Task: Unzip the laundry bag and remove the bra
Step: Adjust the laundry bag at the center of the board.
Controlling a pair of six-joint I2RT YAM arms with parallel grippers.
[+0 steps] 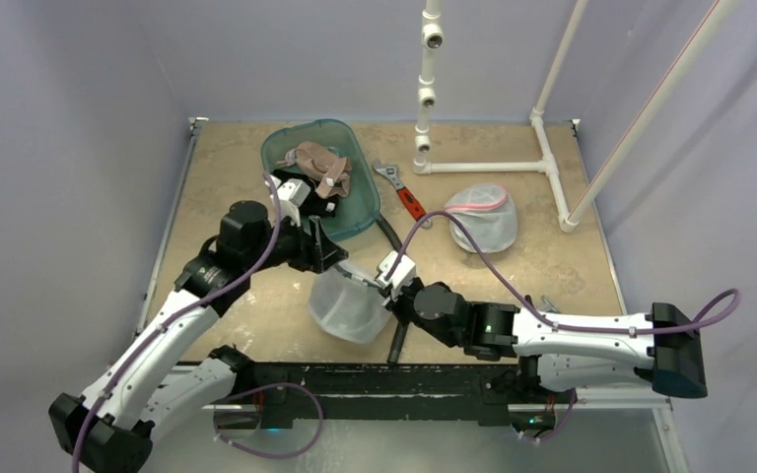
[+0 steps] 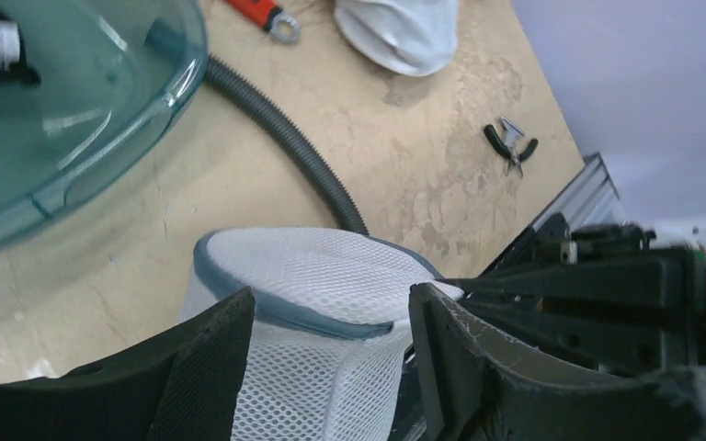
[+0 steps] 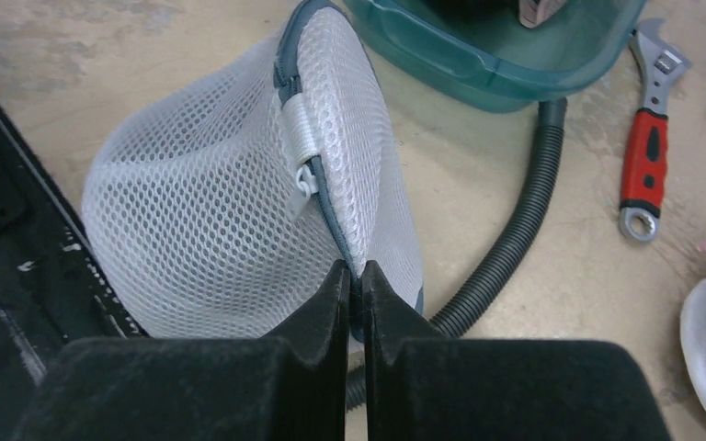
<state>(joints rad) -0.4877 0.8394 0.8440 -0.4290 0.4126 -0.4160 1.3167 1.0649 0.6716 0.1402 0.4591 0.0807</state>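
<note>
Mesh laundry bag (image 3: 221, 211) seam clamped in my right gripper (image 3: 356, 271); zipper pull (image 3: 305, 179) just ahead of its tips. Jaws of left gripper (image 2: 331, 317) apart, straddling rim crosswise.

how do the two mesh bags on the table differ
The near bag has grey trim; the far bag has pink trim. The near bag is pinched at its edge by the right gripper; the far bag lies untouched by the white pipes. Both are white mesh.
</note>
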